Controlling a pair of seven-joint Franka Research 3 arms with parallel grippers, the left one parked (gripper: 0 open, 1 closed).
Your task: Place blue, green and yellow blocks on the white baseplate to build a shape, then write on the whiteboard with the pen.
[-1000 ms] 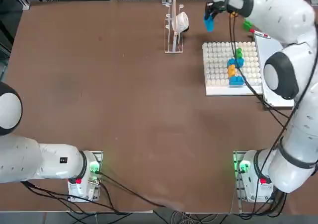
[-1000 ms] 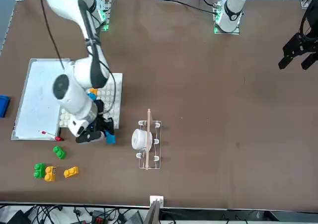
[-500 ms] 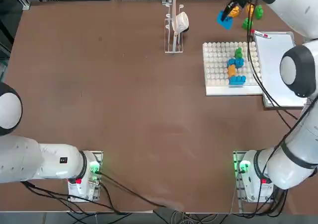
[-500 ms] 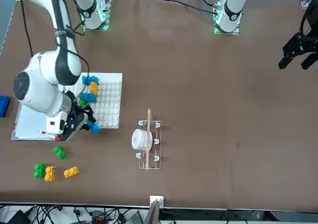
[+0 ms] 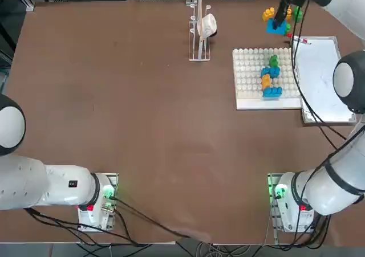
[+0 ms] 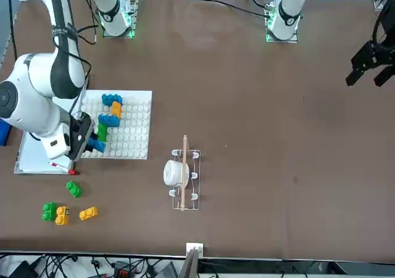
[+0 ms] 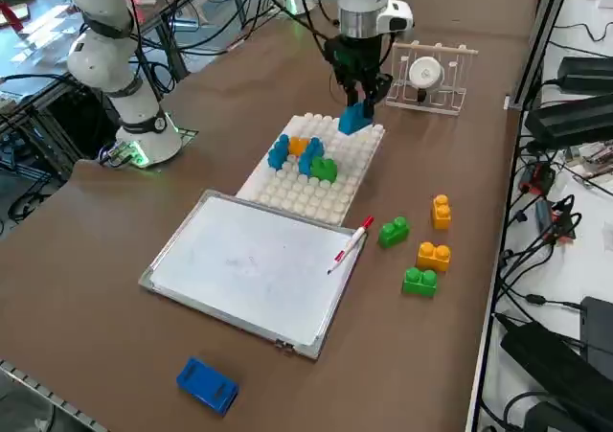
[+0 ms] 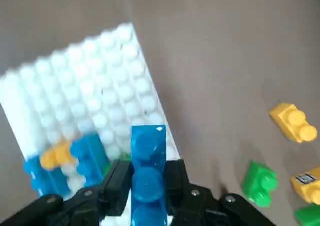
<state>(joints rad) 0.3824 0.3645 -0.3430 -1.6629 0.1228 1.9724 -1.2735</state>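
"We're watching the right gripper (image 8: 150, 178) hovering near the white baseplate (image 7: 313, 200), and it's carrying a blue block (image 8: 149, 148)!"

"How are the jaws looking?"

"They're grasping that block, one finger pressing on each side, and its studs are showing between them."

"And what's already standing on the baseplate?"

"A little run is sitting there: a blue brick (image 5: 272, 92) is starting it by the robot's side, a yellow brick (image 5: 266, 81) is following, then a second blue brick (image 5: 274, 72), and a green brick (image 5: 274, 61) is finishing the row."

"Where are the spares waiting?"

"Beyond the baseplate, on the side away from the robot's bases: two green blocks (image 6: 73, 188) (image 6: 49, 211) and two yellow blocks (image 6: 62, 216) (image 6: 88, 213) are lying on the table (image 6: 259, 167)."

"And the writing gear?"

"The whiteboard (image 7: 244, 269) is lying just to the right of the baseplate as the robot's looking, and the pen (image 7: 351, 245) is resting on its far end, the red end pointing out past the frame."

"Anything over on the baseplate's left?"

"A wire rack (image 5: 199, 37) is standing to the left and beyond, holding a white cup-like thing (image 5: 207, 26)."
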